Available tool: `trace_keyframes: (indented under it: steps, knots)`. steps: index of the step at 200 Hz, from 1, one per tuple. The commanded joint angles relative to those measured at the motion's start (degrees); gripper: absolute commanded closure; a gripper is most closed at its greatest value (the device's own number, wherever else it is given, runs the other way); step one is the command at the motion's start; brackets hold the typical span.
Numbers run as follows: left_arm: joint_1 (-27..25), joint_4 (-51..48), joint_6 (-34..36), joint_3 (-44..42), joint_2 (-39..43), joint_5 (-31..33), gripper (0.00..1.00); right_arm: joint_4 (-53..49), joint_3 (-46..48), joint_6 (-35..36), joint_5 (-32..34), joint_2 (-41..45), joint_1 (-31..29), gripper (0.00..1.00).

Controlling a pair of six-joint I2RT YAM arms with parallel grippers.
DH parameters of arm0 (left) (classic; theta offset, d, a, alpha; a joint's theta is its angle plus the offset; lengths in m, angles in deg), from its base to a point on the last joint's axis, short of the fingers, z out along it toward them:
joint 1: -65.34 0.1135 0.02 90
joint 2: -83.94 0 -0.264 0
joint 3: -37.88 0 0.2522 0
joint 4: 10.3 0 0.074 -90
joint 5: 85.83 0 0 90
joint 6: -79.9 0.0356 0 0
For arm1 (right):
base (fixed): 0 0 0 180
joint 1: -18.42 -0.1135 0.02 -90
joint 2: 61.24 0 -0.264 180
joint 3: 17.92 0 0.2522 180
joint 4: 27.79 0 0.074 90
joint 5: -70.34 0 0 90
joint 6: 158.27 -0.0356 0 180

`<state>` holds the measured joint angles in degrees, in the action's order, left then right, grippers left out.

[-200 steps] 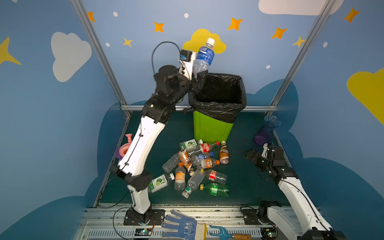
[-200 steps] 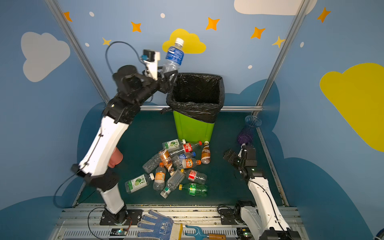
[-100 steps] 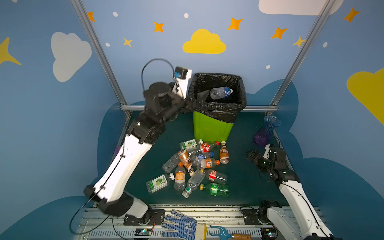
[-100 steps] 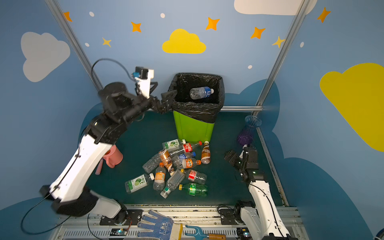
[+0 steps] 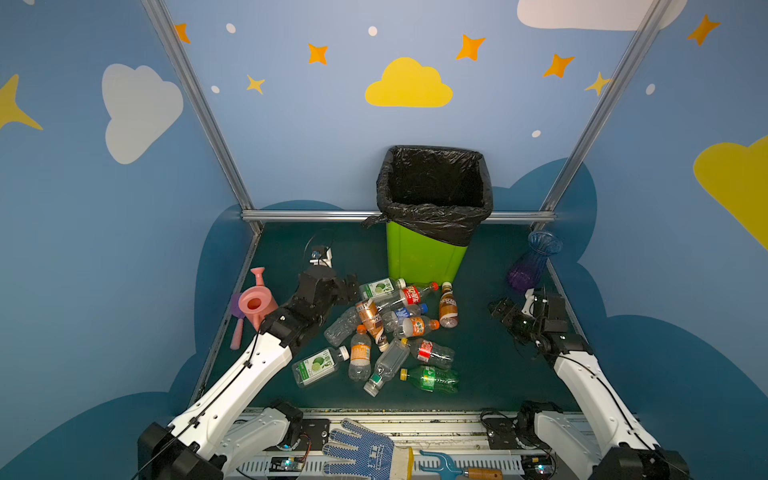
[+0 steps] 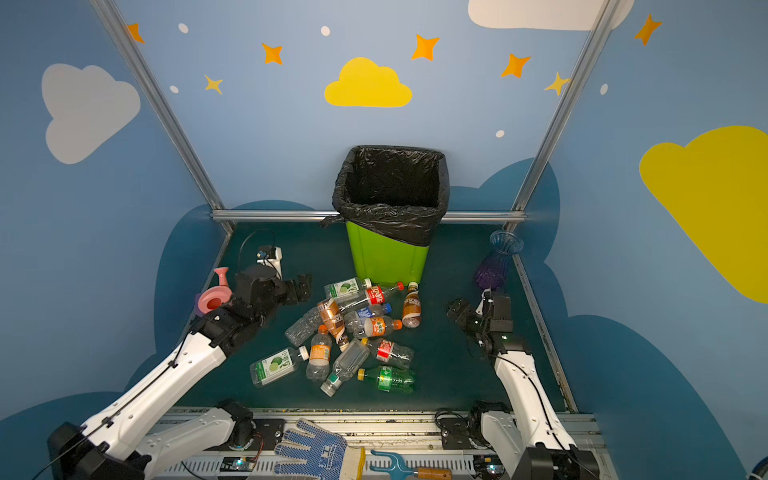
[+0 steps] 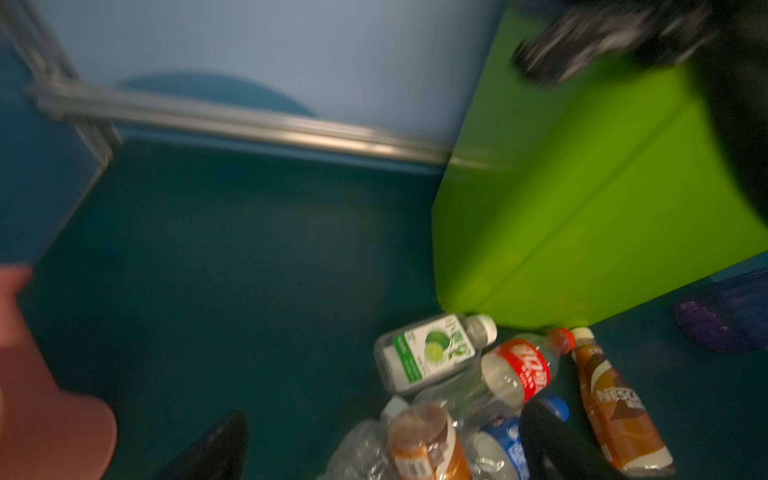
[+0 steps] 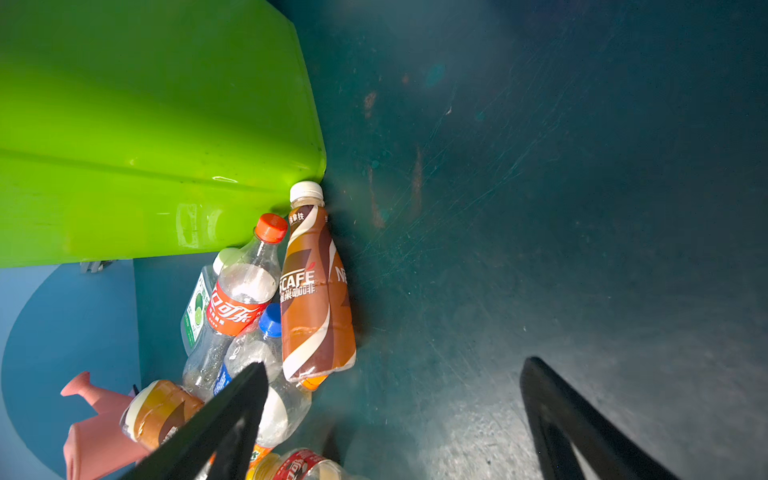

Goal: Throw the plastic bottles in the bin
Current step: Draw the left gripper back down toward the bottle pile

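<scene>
Several plastic bottles lie in a heap on the green floor in front of the bin, which is lime green with a black bag over its rim. My left gripper hangs low at the heap's left edge, open and empty, over an orange-labelled bottle. My right gripper is open and empty above bare floor, right of a brown coffee bottle. Nothing shows inside the bin's dark mouth.
A pink watering can stands left of my left arm. At the right wall stands a blue-purple vase. On the front rail lie a blue dotted glove and a small blue rake.
My left gripper opened at the bin's rim and the blue-labelled bottle fell in. The left arm then swung down to the heap. The right arm has barely moved.
</scene>
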<state>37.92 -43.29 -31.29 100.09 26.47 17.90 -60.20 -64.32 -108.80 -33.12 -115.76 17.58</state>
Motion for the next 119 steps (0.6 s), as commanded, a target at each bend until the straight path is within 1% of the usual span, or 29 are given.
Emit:
trace_keyframes:
  steps: [1,17,29,42,67,94,119]
  knots:
    - [0.13,-1.26,-15.08,-4.17,2.4,-4.79,0.02,2.63,-0.64,-0.45,-2.91,-2.3,0.31,0.06]
    - [0.09,3.54,-17.88,-8.44,2.38,-9.57,0.08,2.78,-1.18,0.13,-3.99,-3.67,0.31,0.06]
    - [0.09,6.0,-20.43,-10.15,1.43,-11.18,0.12,2.59,-1.58,0.45,-4.37,-4.29,0.23,0.06]
    - [0.09,6.71,-21.28,-10.11,-0.6,-12.93,0.15,2.52,-1.72,0.61,-4.32,-4.54,0.31,0.06]
    - [0.09,5.34,-21.04,-6.94,-5.69,-16.62,0.16,2.27,-1.48,0.53,-3.84,-4.23,0.3,0.06]
    - [0.09,7.35,-20.73,-5.49,-10.59,-21.41,0.17,2.01,-0.95,-0.14,-3.17,-3.59,0.31,0.06]
    - [0.1,7.81,-20.87,-4.65,-13.82,-23.07,0.18,2.04,-0.4,-0.33,-2.67,-2.8,0.23,0.06]
